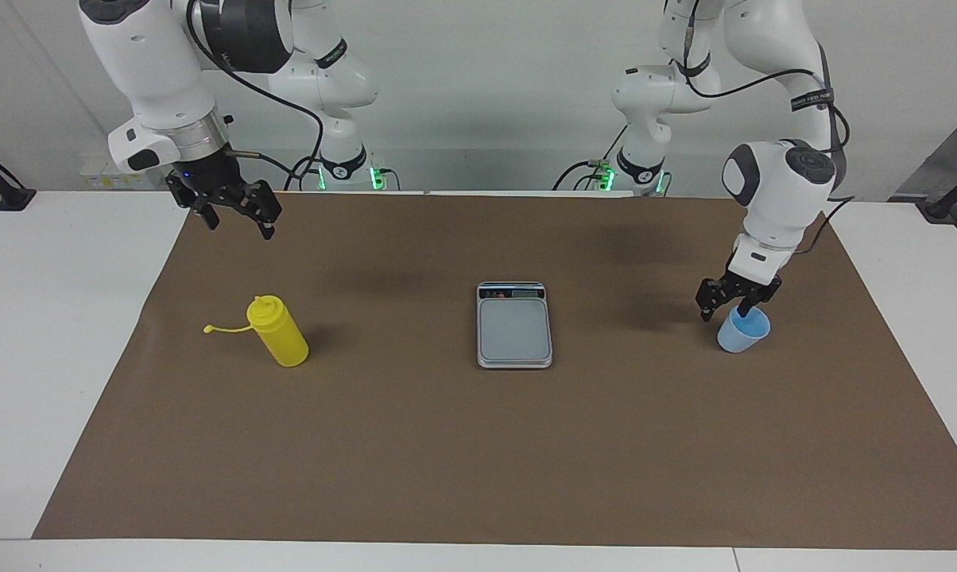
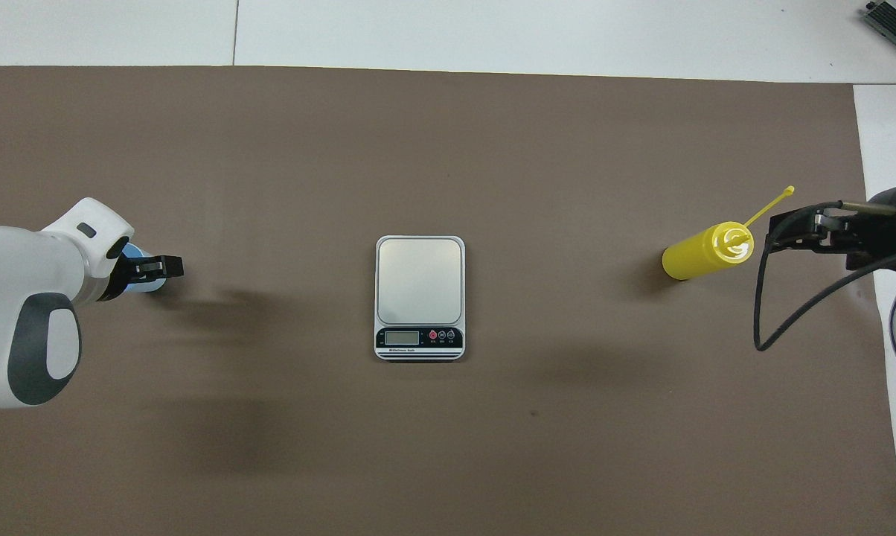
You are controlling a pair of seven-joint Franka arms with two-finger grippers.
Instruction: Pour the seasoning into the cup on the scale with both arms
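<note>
At the left arm's end of the surface (image 1: 89, 357), the left hand (image 1: 734, 306) straddles the cup's (image 1: 742, 330) rim, fingers spread, ready to carry it to the scale (image 1: 514, 326). Right hand (image 1: 236, 213) waits spread, raised near the seasoning (image 1: 278, 331).

White jointed arms (image 1: 772, 199), dark grey joint caps, looping black cables, seemingly black claws (image 1: 232, 214)

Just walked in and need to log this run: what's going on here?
The left gripper is down at the small light-blue plastic cup, one finger inside its rim, at the left arm's end of the brown mat. The right gripper hangs in the air near the upright yellow plastic squeeze bottle, not touching it. The flat silver-grey digital scale sits bare between them.
</note>
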